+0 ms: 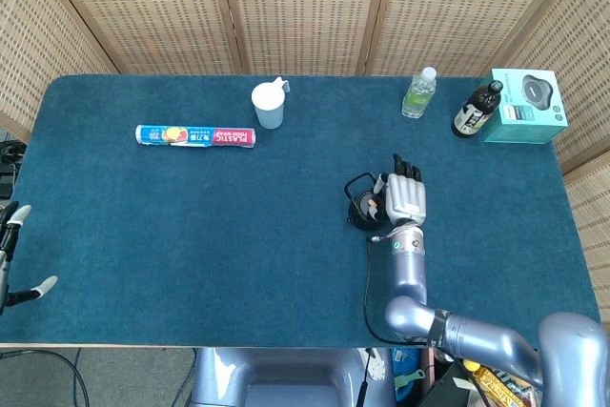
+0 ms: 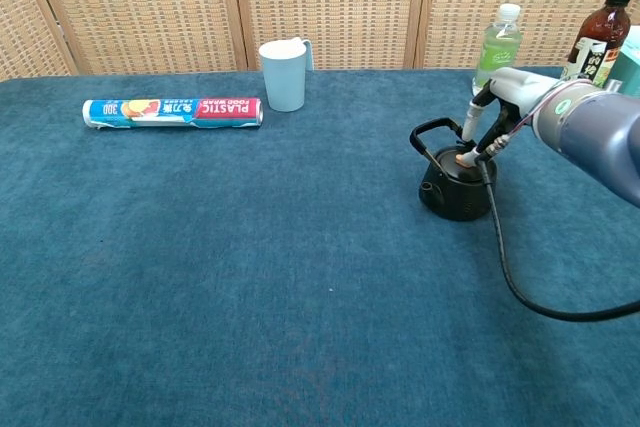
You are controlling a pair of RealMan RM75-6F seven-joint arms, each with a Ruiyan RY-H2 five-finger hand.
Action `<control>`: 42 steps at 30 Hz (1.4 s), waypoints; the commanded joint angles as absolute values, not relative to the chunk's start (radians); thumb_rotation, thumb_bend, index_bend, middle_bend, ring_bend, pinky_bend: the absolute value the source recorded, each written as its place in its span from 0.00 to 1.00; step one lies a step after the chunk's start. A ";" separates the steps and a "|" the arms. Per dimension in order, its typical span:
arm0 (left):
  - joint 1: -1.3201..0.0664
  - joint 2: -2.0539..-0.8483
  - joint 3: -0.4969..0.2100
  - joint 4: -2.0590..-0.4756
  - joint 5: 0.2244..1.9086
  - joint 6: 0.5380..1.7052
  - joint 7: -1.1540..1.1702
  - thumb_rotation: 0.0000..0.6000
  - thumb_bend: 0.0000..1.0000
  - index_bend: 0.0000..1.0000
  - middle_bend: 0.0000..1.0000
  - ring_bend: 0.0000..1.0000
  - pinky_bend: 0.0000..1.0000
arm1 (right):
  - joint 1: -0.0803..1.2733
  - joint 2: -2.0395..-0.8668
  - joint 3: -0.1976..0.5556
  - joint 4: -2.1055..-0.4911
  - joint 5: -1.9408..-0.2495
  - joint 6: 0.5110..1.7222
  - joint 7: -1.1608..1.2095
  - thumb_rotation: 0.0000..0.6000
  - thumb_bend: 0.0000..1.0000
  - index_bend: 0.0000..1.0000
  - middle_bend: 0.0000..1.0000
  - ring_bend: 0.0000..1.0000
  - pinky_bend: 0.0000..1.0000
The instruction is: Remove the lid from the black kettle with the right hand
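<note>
At the near left edge of the blue surface [image 1: 191,235], the left hand [image 1: 14,254] shows only in part in the head view, with pale fingertips spread apart and nothing in them. Nearer the middle right, the black kettle [image 2: 457,185] stands upright on the surface, its looped handle [image 2: 428,133] to the left. On top of it sits the lid [image 2: 455,164], with a small orange knob [image 2: 465,158]. The right hand [image 2: 492,112] reaches down over the kettle from the right; in the chest view only its thumb tip is at the knob, the other fingertip still clear of it. Further back on the left lies a roll of plastic wrap [image 2: 172,111], and just beyond it stands a pale blue cup [image 2: 284,74]. Along the far right edge stand a clear bottle [image 2: 497,45], a dark brown bottle [image 2: 597,31] and a teal box [image 1: 527,107].
</note>
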State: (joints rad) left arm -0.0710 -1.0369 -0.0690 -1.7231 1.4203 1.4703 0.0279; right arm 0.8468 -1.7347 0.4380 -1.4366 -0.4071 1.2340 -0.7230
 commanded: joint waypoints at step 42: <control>-0.072 -1.032 -0.067 -1.726 1.417 1.469 0.016 1.00 0.14 0.00 0.00 0.00 0.00 | 0.884 -1.774 0.466 -1.393 -0.313 1.243 -0.788 1.00 0.60 0.65 0.00 0.00 0.00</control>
